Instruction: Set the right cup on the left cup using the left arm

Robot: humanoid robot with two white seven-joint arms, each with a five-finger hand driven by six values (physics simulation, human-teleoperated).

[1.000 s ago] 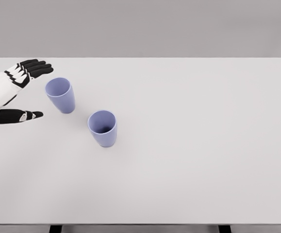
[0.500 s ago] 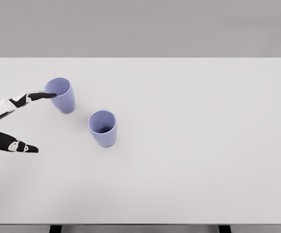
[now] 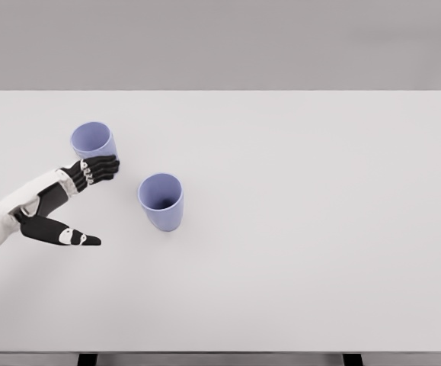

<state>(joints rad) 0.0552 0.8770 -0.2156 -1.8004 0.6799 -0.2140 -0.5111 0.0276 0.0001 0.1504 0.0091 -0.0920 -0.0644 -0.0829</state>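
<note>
Two light purple cups stand upright on the white table (image 3: pixel 296 229). The left cup (image 3: pixel 91 139) is at the far left, the right cup (image 3: pixel 161 201) is nearer and a little to its right. My left hand (image 3: pixel 94 202) comes in from the lower left, open, with fingers (image 3: pixel 98 168) spread in front of the left cup's base and the thumb (image 3: pixel 66 235) pointing right, lower down. It lies left of the right cup with a gap between them and holds nothing. The fingers cover the lower part of the left cup.
The table's front edge runs along the bottom of the head view, its far edge along the grey wall.
My left hand has moved from beside the left cup toward me and rightward, closer to the right cup. Both cups stay where they were.
</note>
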